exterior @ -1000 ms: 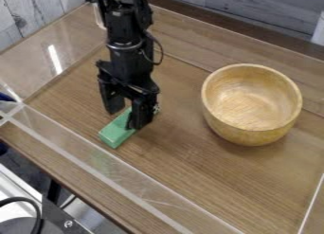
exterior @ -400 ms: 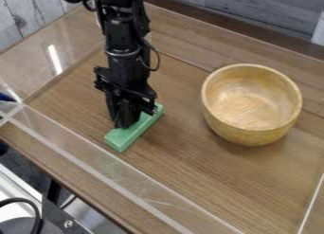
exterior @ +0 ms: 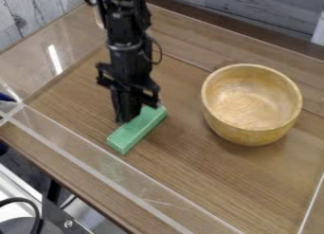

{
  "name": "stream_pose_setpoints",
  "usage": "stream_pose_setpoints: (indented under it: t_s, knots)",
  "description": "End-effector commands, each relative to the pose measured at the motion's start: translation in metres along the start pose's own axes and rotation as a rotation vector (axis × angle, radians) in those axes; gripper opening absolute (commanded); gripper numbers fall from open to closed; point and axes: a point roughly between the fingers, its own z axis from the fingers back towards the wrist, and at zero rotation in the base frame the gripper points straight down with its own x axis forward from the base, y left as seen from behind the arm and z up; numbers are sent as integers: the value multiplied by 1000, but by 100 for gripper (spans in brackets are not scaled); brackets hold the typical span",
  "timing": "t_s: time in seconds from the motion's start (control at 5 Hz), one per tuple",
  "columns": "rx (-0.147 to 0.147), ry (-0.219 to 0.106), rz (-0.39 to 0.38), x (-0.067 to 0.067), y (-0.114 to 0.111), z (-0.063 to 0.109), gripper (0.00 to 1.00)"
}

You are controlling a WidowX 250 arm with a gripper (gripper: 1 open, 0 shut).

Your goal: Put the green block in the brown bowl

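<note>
The green block point(exterior: 140, 131) lies flat on the wooden table, slanting from lower left to upper right. My gripper point(exterior: 131, 116) comes straight down at its far side, fingers drawn together and shut on nothing, and the block still rests on the table. The fingertips hide part of the block's far edge. The brown bowl point(exterior: 243, 132) stands upright to the right, about a block's length away, with nothing visible inside it.
A low clear plastic wall point(exterior: 76, 146) rims the table point(exterior: 190, 171) along the front and left. Black cables point(exterior: 19, 214) sit outside it at the bottom left. A pale plank wall runs behind the table.
The fingers went from open astride the block to shut beside it, empty. The block swung so that its right end now sticks out further toward the bowl.
</note>
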Motion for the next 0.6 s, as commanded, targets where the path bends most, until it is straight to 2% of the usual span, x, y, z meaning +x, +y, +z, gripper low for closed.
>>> stream_pose_setpoints:
  t_s: [0.0, 0.2, 0.4]
  knots:
    - [14, -102, 3, 15, -3, 43, 0]
    - [13, -118, 7, 19, -9, 64, 0]
    - [21, -106, -13, 15, -7, 45, 100]
